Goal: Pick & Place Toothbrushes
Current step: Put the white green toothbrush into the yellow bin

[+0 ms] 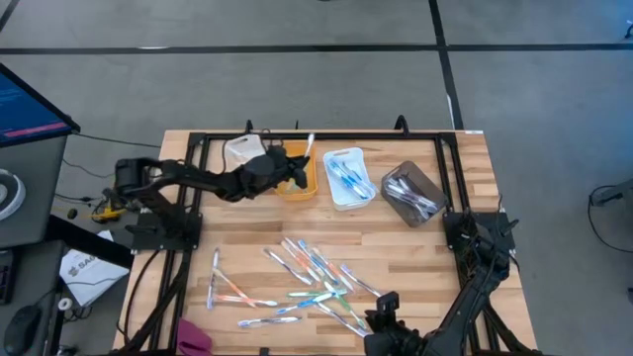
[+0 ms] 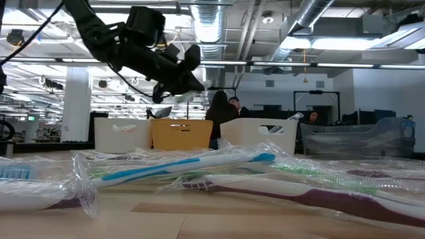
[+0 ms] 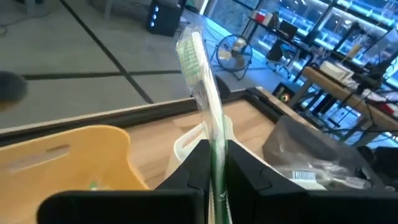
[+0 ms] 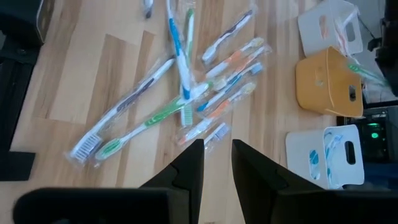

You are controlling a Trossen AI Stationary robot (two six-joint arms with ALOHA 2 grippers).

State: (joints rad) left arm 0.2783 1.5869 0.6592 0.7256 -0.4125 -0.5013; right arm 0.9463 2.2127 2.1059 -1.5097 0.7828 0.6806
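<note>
My left gripper point(image 1: 293, 164) hangs over the yellow bin point(image 1: 298, 181) at the table's far side, shut on a green-and-white toothbrush point(image 3: 202, 81) in a clear wrapper. Several more wrapped toothbrushes point(image 1: 307, 282), blue, green, orange and white, lie flat in a loose pile on the near half of the table. My right gripper point(image 4: 216, 163) waits above the near edge beside the pile, its fingers a little apart with nothing between them. A white bin point(image 1: 348, 178) to the right of the yellow one holds blue toothbrushes. My left gripper pinches the toothbrush's handle point(image 3: 217, 163) between its two fingers. The fingers come nearly level from the table's left, and the brush runs on past them with its bristle head point(image 3: 188, 53) sticking out ahead and upward. The toothbrush is lifted clear, above the yellow bin.
Another white bin point(image 1: 242, 150) stands left of the yellow one, and a grey bin point(image 1: 413, 193) with pale brushes stands far right. A black frame point(image 1: 326, 136) runs round the table's edges. A pink object point(image 1: 195, 336) lies at the near left corner.
</note>
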